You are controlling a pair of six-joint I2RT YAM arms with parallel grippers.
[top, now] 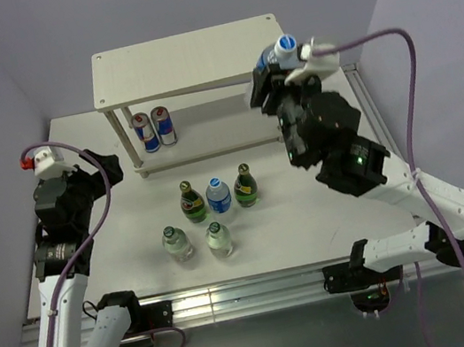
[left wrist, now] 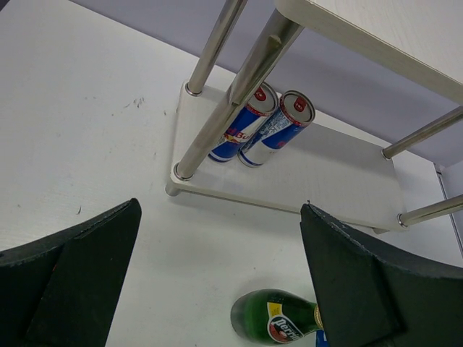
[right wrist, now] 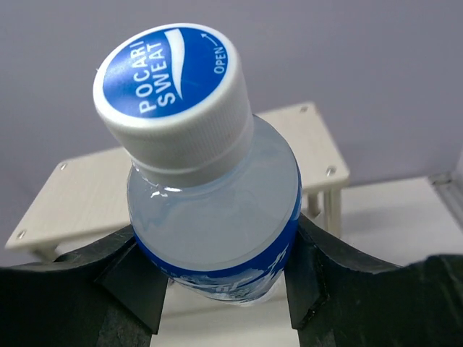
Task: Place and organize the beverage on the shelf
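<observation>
The shelf (top: 185,60) stands at the back of the table, with two Red Bull cans (top: 154,130) upright on the left of its lower board. My right gripper (top: 272,78) is shut on a Pocari Sweat bottle (top: 281,51) and holds it in the air by the right end of the top board. In the right wrist view the bottle (right wrist: 210,195) sits upright between the fingers (right wrist: 130,282), with the shelf (right wrist: 79,195) behind it. My left gripper (top: 112,166) is open and empty at the shelf's left front leg. Its wrist view shows the cans (left wrist: 260,124).
Several bottles stand on the table in front of the shelf: two green Perrier bottles (top: 192,201) (top: 245,185), a second Pocari Sweat bottle (top: 219,195) between them, and two clear bottles (top: 176,243) (top: 219,240) nearer me. One Perrier bottle (left wrist: 278,318) stands ahead of my left gripper (left wrist: 221,275) and lower than it.
</observation>
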